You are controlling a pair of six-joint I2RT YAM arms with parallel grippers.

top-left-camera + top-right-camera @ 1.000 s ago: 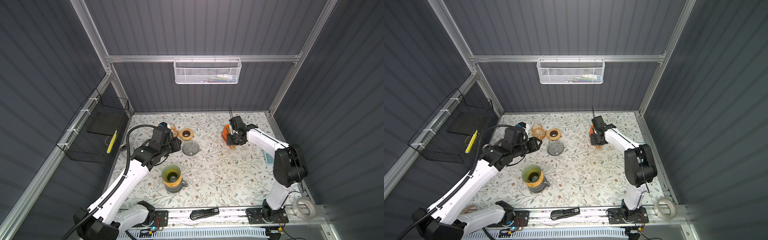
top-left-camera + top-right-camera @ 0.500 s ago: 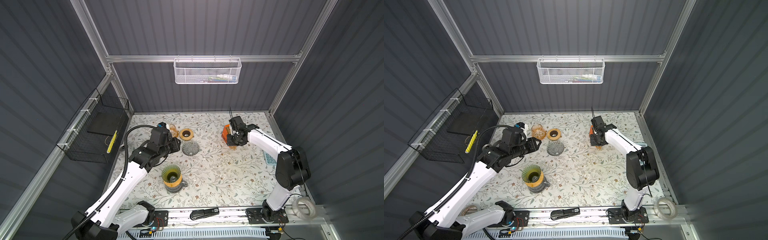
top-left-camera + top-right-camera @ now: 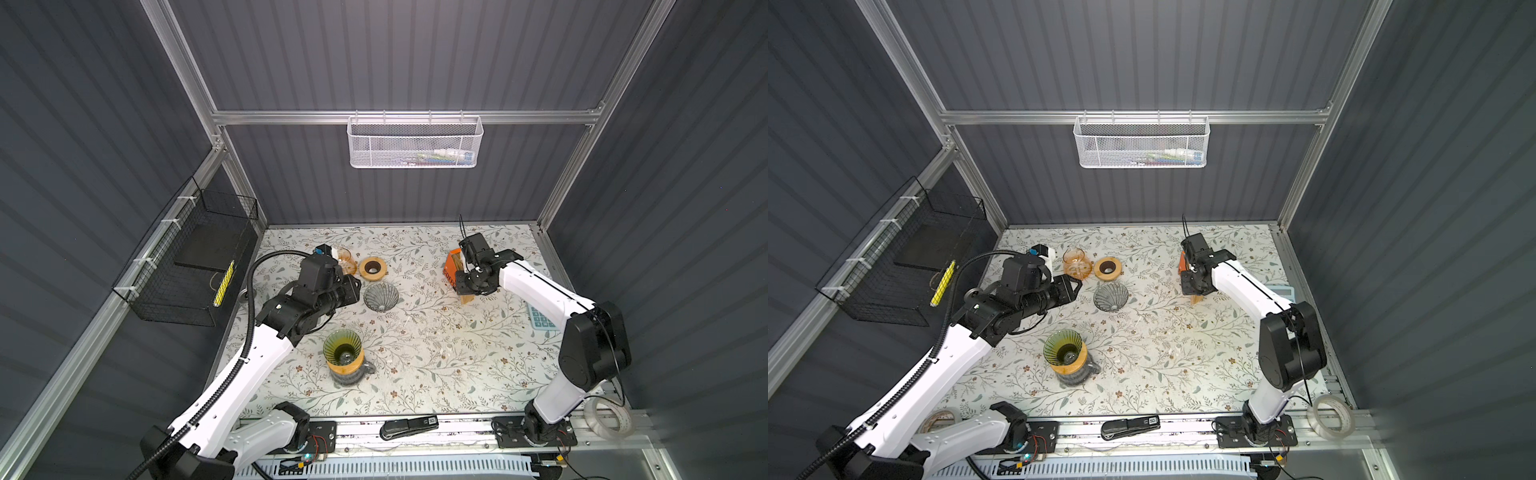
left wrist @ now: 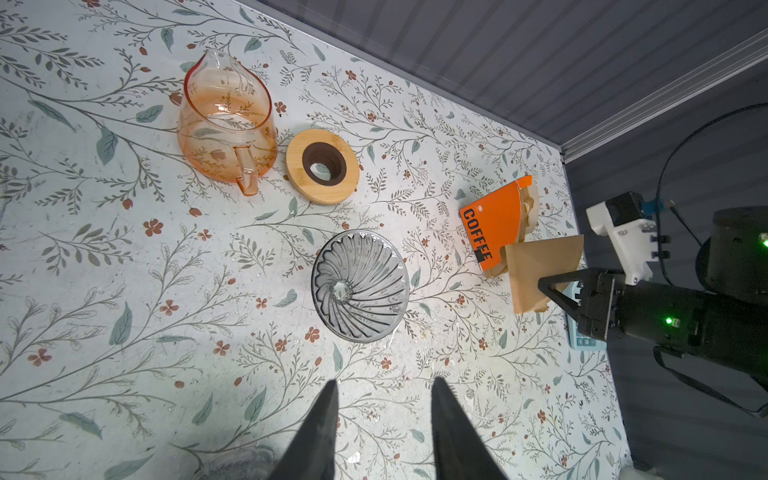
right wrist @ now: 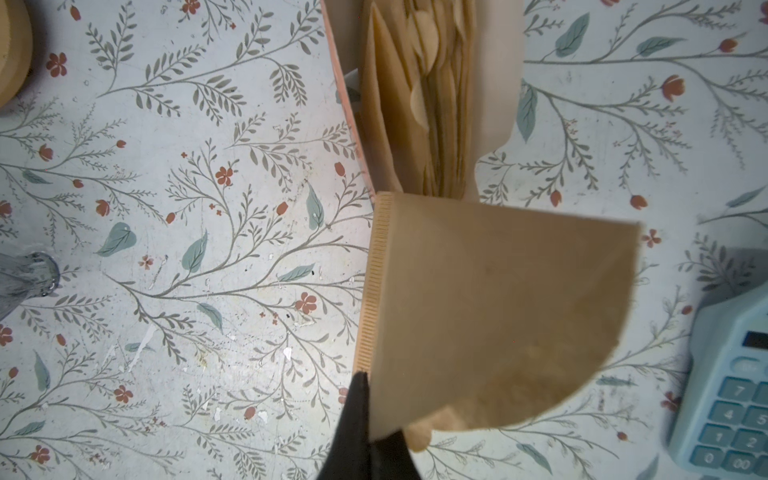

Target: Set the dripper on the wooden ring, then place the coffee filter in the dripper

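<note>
Coffee filter point(image 5: 478, 316) is pinched at its edge in the right gripper point(image 5: 365, 399), jaws closed on it, just beside orange filter box point(image 4: 494, 228), 3 o'clock of grey dripper point(image 3: 381, 296). Left gripper point(image 4: 384, 382) jaws part-open, empty, 9 o'clock of dripper.

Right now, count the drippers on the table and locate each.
2. A grey dripper rests alone on the table near the wooden ring. A green dripper sits atop a grey glass server, nearer the front edge. None looks hidden.

matt brown paper coffee filter point(image 5: 490, 316), ribbed smoky glass dripper point(image 4: 360, 286), glossy amber glass carafe point(image 4: 226, 124), wooden ring point(image 4: 322, 165)
</note>
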